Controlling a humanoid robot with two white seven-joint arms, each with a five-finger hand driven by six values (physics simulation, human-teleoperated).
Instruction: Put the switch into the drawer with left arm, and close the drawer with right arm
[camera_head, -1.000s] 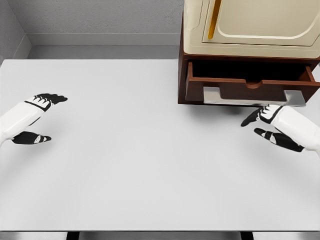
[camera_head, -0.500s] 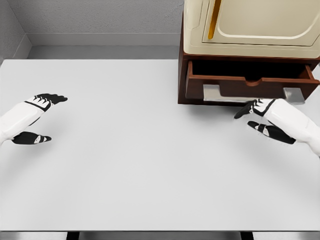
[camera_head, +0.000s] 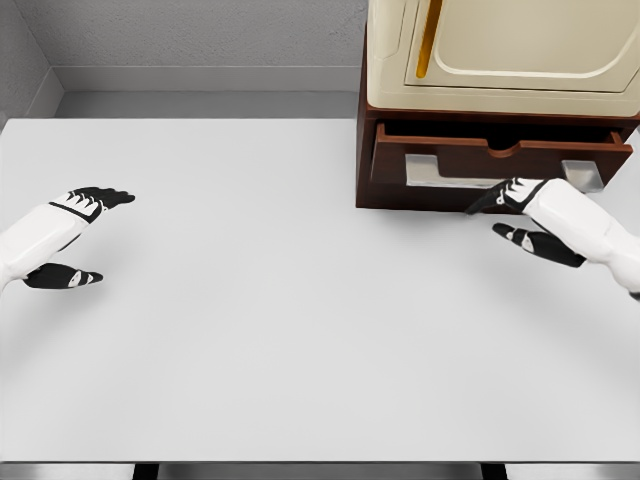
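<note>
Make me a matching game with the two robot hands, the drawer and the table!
Things:
1. left robot hand
2. right robot hand
3. drawer
4. table

Descriptions:
A. brown, only slightly open
B. white, flat surface
C. open, at the picture's left edge
D. open, right in front of the drawer

Pairs: 1-C, 2-D, 3-A, 4-B

The cabinet (camera_head: 500, 100) stands on the table (camera_head: 260, 330) at one o'clock, its drawer (camera_head: 500, 160) at the bottom. The right hand (camera_head: 520, 215) lies just before the drawer front; the left hand (camera_head: 70, 235) sits at nine o'clock.
</note>
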